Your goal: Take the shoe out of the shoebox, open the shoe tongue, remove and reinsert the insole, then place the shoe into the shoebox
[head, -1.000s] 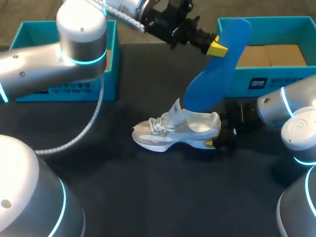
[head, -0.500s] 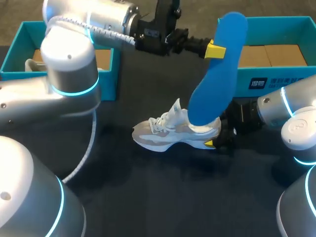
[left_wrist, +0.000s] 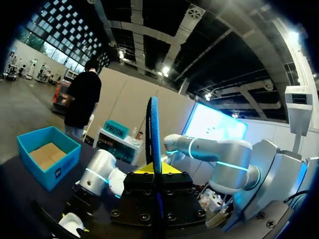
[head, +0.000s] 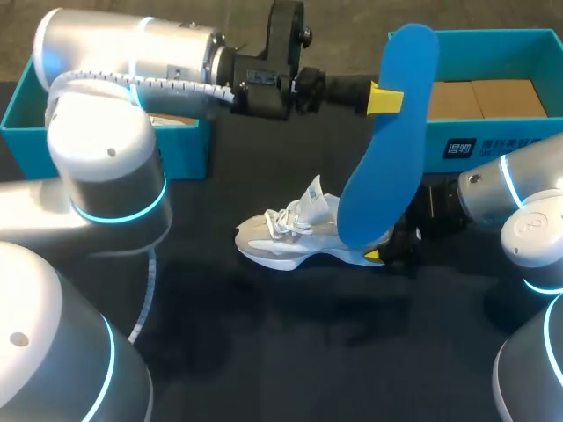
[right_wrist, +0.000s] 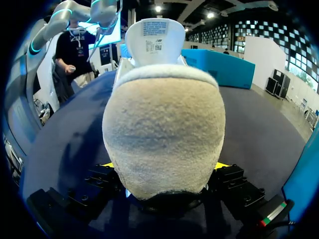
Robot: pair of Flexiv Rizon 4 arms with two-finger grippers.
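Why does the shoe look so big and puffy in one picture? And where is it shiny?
Right wrist view: the grey-and-white sneaker sits right at the fisheye lens, so its fuzzy heel bulges. Head view: light gleams on the silver left arm, and the black table barely shows shadows. Left wrist view: ceiling lights glare behind the blue foam insole.

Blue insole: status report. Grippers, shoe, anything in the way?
Right gripper shut on heel of white-grey sneaker, on black table. Left gripper shut on blue foam insole, upright, lower end at sneaker's opening. Nothing seen in the way.
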